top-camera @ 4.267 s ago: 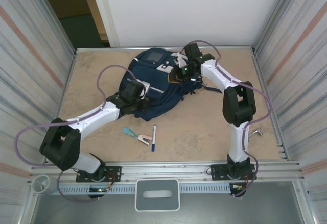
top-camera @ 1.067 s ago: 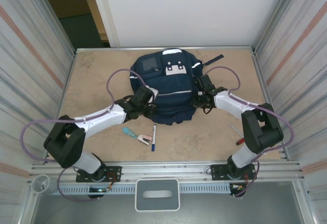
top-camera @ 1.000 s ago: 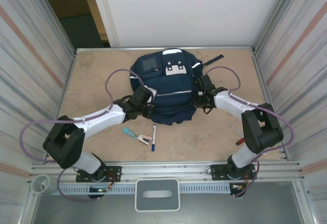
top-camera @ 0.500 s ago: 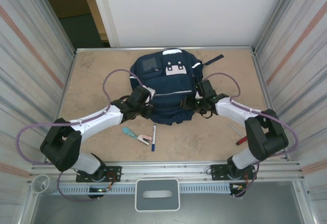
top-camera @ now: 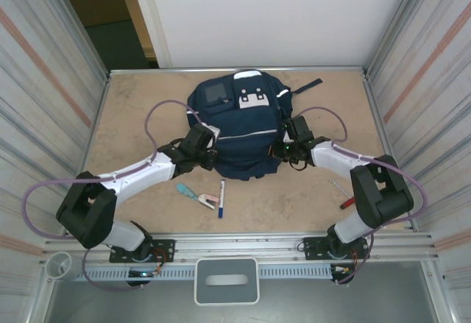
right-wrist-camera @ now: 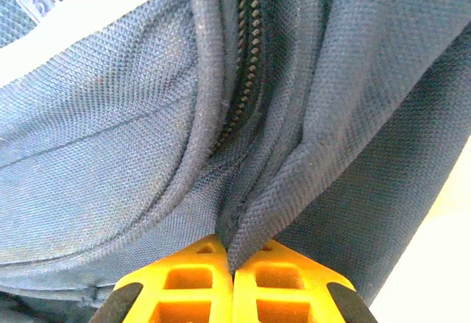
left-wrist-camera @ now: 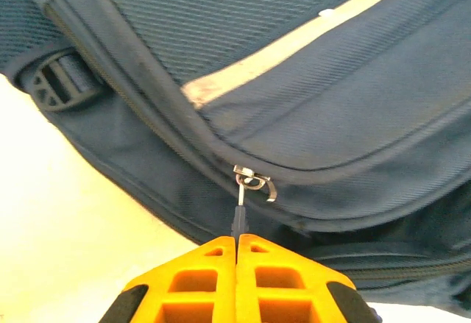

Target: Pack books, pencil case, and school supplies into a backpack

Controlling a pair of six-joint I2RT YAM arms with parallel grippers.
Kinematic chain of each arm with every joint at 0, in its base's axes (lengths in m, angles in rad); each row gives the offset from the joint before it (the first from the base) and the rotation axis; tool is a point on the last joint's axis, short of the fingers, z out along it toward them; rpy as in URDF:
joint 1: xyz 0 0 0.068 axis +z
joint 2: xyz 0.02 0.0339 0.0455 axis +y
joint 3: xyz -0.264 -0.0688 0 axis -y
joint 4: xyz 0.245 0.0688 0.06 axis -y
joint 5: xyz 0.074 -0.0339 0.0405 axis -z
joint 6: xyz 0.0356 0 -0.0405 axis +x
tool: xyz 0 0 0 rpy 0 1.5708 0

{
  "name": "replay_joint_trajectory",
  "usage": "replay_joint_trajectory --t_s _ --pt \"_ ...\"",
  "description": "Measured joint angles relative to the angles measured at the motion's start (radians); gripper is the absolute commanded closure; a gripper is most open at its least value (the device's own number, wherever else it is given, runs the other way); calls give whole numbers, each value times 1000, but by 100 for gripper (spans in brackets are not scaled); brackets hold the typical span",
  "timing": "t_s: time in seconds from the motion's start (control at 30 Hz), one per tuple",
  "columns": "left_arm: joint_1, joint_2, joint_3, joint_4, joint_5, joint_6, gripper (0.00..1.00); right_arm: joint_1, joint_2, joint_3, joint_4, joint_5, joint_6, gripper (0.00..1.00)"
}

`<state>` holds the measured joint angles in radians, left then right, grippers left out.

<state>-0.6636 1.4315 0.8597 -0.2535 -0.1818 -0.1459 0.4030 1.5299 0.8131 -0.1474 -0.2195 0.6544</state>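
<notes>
Woven navy backpack (top-camera: 239, 128), pinched twice.
Thin zipper pull (left-wrist-camera: 238, 216) sits clamped in left gripper (left-wrist-camera: 236, 238); right gripper (right-wrist-camera: 232, 260) nips a coarse fabric fold (right-wrist-camera: 268, 201).

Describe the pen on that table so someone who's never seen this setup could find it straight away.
Find the big navy backpack in the middle of the sandy table, then look at the tabletop just in front of its near edge. Two small things lie there side by side. The marker pen is the right-hand one, a thin white stick with a blue cap, unlike the stubbier teal-and-pink item beside it.
</notes>
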Motion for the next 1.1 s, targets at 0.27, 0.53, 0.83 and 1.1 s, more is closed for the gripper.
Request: replay_joint_trajectory --t_s 0.27,0.53,0.83,1.1 --pt "2 0 0 7 19 15 100 -88 -23 123 -163 -105 -131 100" --pt "-58 6 18 29 77 4 100 -175 50 347 -369 -158 -244 98" --pt "-123 75 57 67 141 -27 100 -220 67 403 -362 -135 -251 42" --pt "-124 82 57 69 145 -35 100 -86 -101 68 -217 -133 -111 33"
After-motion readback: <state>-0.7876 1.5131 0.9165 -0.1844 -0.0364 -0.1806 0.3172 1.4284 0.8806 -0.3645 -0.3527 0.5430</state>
